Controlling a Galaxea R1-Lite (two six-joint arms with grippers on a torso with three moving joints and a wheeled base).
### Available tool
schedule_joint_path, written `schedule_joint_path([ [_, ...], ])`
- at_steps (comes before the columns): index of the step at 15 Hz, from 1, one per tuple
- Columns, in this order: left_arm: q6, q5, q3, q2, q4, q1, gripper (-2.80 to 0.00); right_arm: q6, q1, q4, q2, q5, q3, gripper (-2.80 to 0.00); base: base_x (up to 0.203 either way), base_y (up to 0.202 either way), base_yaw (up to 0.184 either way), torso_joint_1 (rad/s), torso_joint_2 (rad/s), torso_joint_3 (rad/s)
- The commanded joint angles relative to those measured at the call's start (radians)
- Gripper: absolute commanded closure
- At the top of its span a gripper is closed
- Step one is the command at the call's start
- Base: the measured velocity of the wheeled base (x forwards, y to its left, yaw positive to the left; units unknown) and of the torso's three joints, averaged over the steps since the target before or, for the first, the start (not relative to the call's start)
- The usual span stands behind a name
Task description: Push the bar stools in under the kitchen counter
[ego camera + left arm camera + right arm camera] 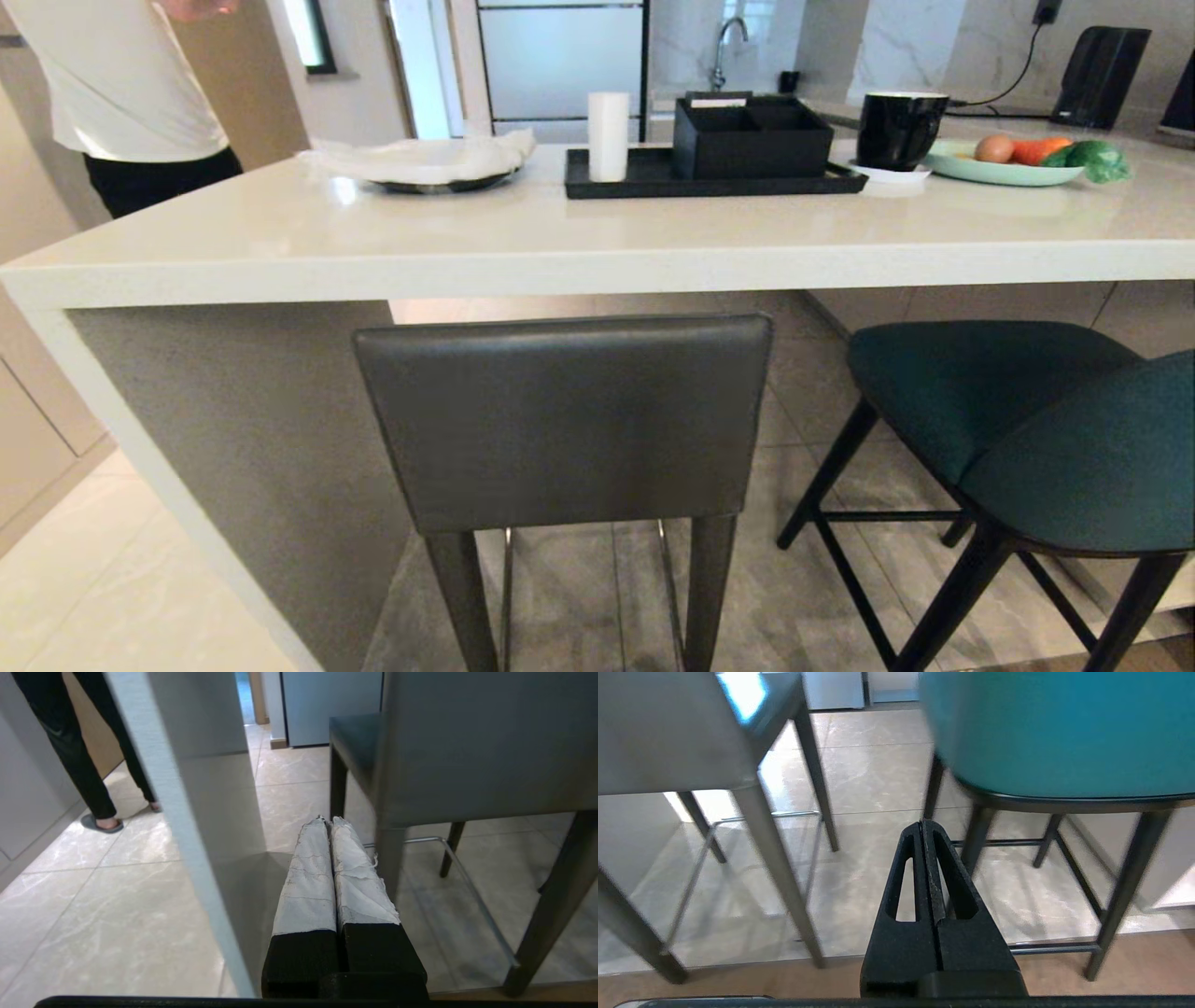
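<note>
Bar stools [565,420] ahead, left hand [327,820] low, fingers together

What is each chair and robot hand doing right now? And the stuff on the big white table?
grey stool: upright, back facing the robot, not pushed fully under.
teal stool: upright, angled, sticking out from the counter.
kitchen counter: holding dishes and a tray.
left gripper: shut, empty, near the grey stool.
right gripper: shut, empty, between the stools.
black mug: upright.
white roll: standing on the tray.
</note>
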Motion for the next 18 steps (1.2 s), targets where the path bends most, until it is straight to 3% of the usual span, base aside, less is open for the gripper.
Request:
schedule_joint_path([
  [1, 0.001, -0.001, 0.04, 0.003, -0.001, 0.0, 0.0, 0.001, 0.0, 0.0, 0.002, -0.001, 0.002, 0.0, 0.0, -0.202, -0.001, 0.002, 0.0, 0.005],
  [18, -0.004, 0.006, 0.04, 0.003, -0.001, 0.0, 0.0, 0.01, 0.0, 0.0, 0.002, -0.001, 0.002, 0.0, 0.0, -0.196, 0.002, 0.002, 0.0, 0.002],
])
